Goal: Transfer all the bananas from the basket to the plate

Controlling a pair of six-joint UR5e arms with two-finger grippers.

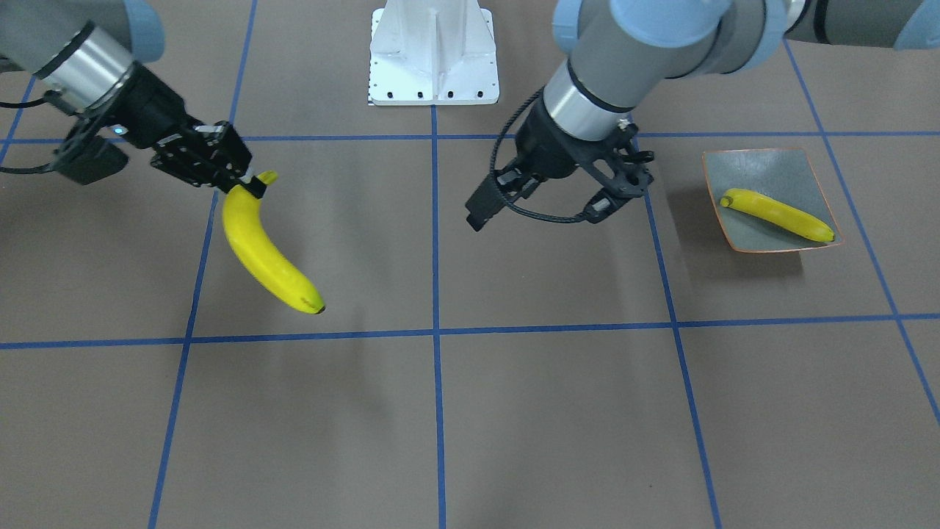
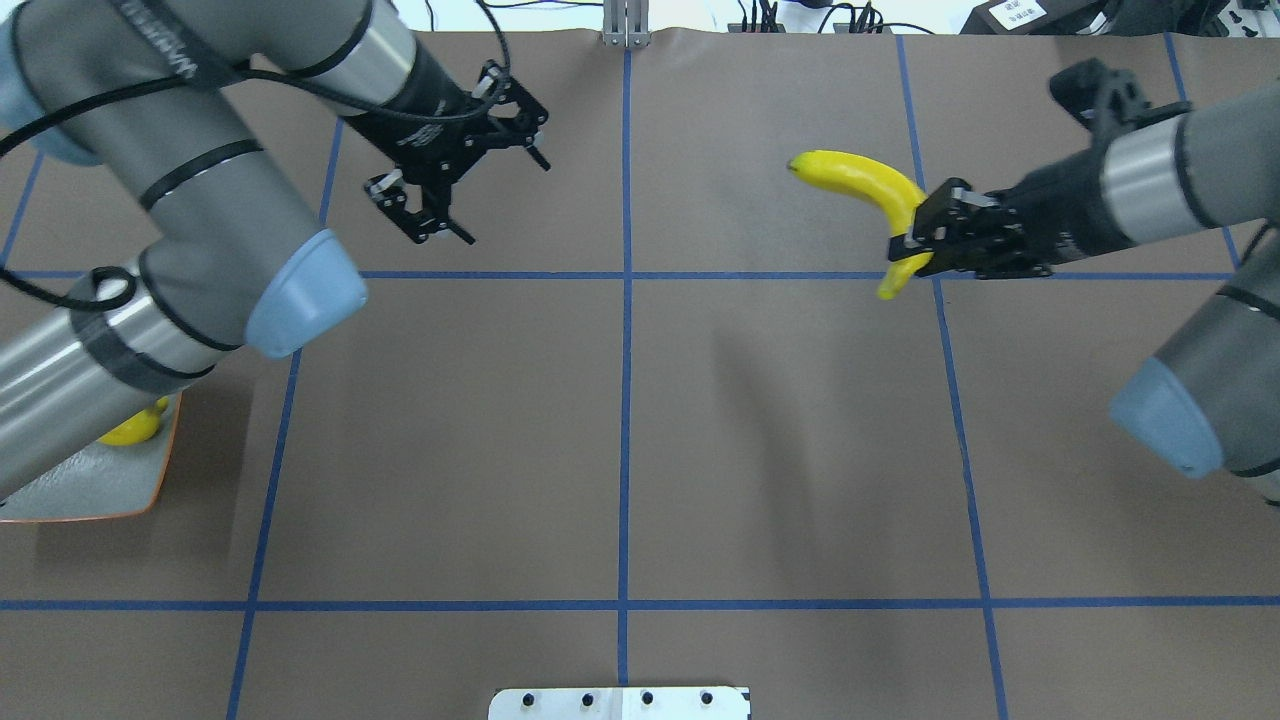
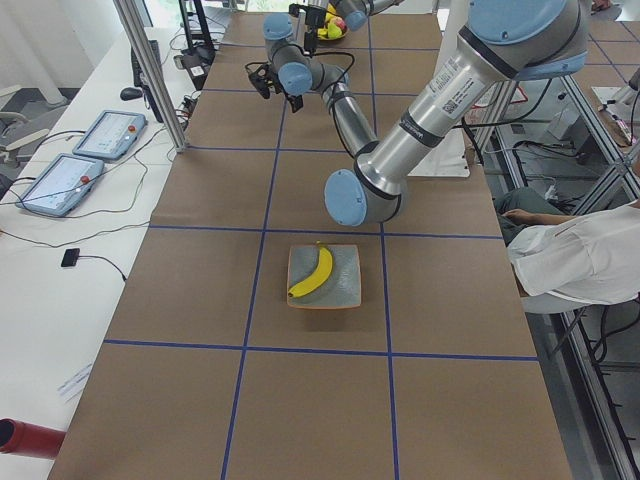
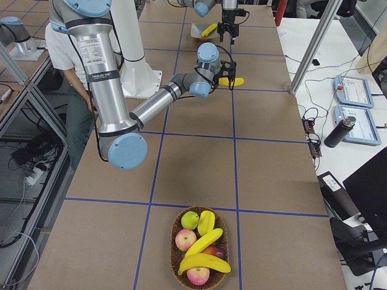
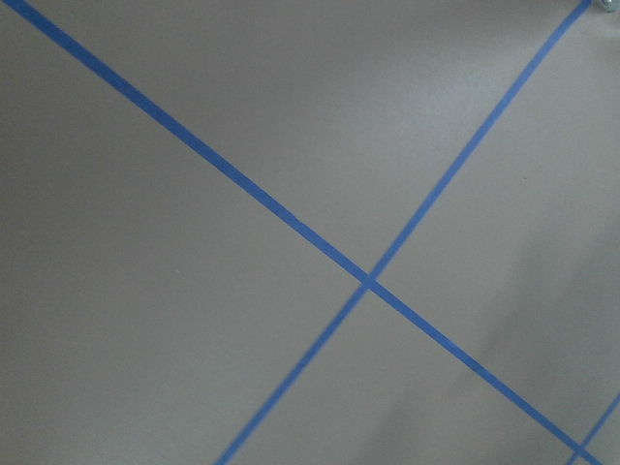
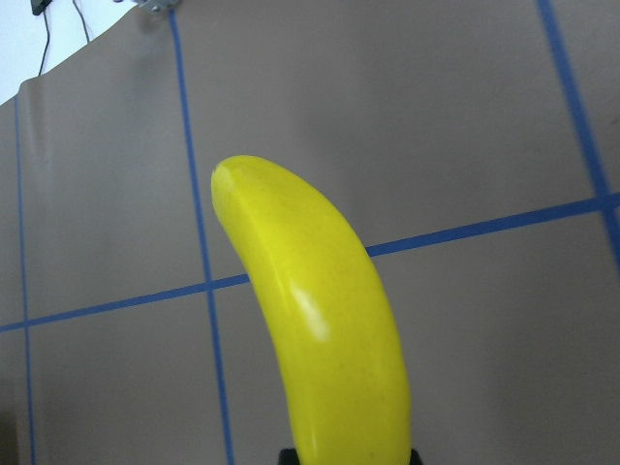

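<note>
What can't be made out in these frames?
- Plate, overhead view: mostly under the left arm and cut by the left edge. Only a sliver of the plated banana shows.
- Basket, seen clearly only in the exterior right view: the fruit overlaps, so the banana count inside is unsure.
- Right pincer, right wrist view: its fingertips are cut off at the bottom edge, and only the held banana shows.

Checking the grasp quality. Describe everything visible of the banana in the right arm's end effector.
The held banana is bright yellow, smooth, glossy, gently curved, with a dark tip at its free end. The right end effector is shut on it near the stem, which pokes out beyond the grip. It hangs above the brown table, touching nothing else.
</note>
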